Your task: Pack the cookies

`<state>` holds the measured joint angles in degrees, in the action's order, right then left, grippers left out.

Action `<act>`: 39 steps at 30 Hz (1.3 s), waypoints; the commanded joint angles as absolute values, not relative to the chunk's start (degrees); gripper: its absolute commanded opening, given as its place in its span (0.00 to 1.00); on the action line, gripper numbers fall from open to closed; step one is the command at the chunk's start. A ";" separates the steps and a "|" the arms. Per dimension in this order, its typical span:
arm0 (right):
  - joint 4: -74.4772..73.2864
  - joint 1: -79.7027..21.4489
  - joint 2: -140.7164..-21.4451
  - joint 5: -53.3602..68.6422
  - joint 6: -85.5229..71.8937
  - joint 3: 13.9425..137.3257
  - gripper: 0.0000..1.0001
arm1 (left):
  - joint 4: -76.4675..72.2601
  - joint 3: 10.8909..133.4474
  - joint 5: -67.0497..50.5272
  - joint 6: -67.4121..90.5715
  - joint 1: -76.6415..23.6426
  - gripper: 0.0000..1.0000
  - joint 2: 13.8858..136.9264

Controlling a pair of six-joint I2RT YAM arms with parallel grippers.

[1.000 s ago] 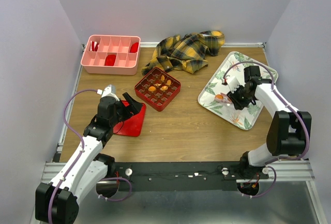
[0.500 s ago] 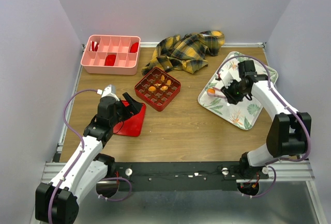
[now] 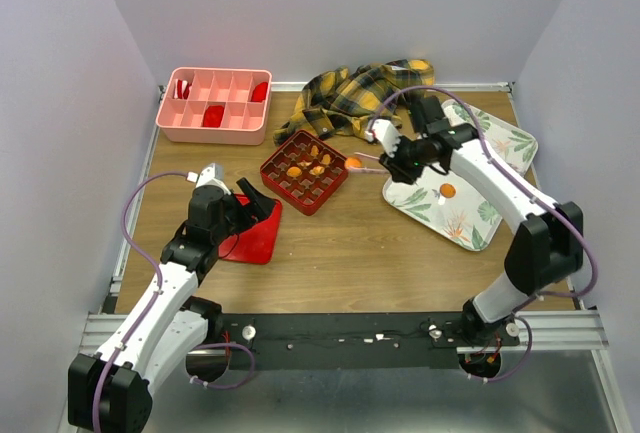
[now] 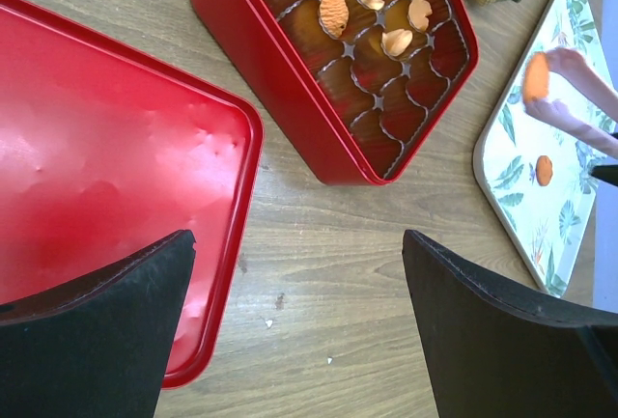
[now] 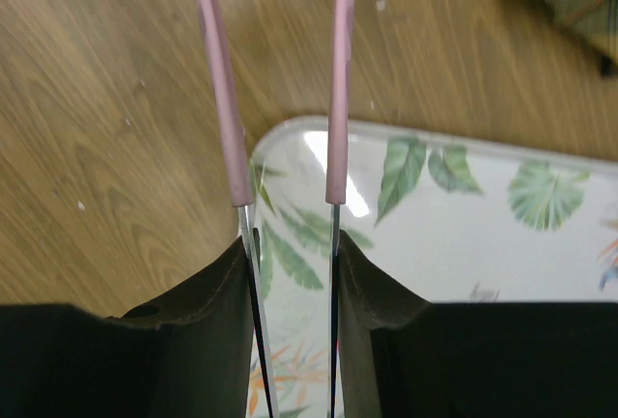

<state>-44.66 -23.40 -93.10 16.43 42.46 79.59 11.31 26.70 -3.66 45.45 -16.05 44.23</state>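
Over the desk (image 3: 340, 253), just beside the right corner of the red gridded box (image 3: 308, 193), held one orange cookie (image 3: 354, 163) in the air between the pink tips of tongs (image 3: 372, 160). Had right pincer (image 3: 400, 158) clenched on the tongs' metal arms, plain in the right wrist view. Counted about five more cookies (image 4: 333, 13) lying in the box's far cells. Spotted one loose cookie (image 3: 447, 190) on the floral tray (image 3: 455, 228), well apart from the tongs. Found left pincer (image 3: 252, 203) released, jaws wide, above the red lid (image 3: 255, 241) near its right edge; couldn't tell if touching. Logged pink compartment bin (image 3: 210, 135) with dark-red pieces (image 3: 212, 116) at far left of desk, plaid cloth (image 3: 360, 98) bunched just behind the box.
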 commanded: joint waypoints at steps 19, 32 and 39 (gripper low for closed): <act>-43.42 -35.59 -110.12 16.35 39.64 94.83 0.30 | 13.54 27.78 -2.11 44.56 -15.47 0.99 41.66; -43.15 -36.30 -112.85 14.24 39.20 95.62 0.39 | 14.50 26.81 -1.85 44.65 -15.38 0.99 39.55; -43.24 -36.30 -113.47 13.80 38.76 96.33 0.44 | 14.68 26.54 -1.85 44.91 -15.38 0.99 39.20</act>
<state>-44.01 -35.70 -112.09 14.85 39.64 94.19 13.43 26.92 -3.07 45.45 -15.81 39.94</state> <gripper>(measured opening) 0.435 0.987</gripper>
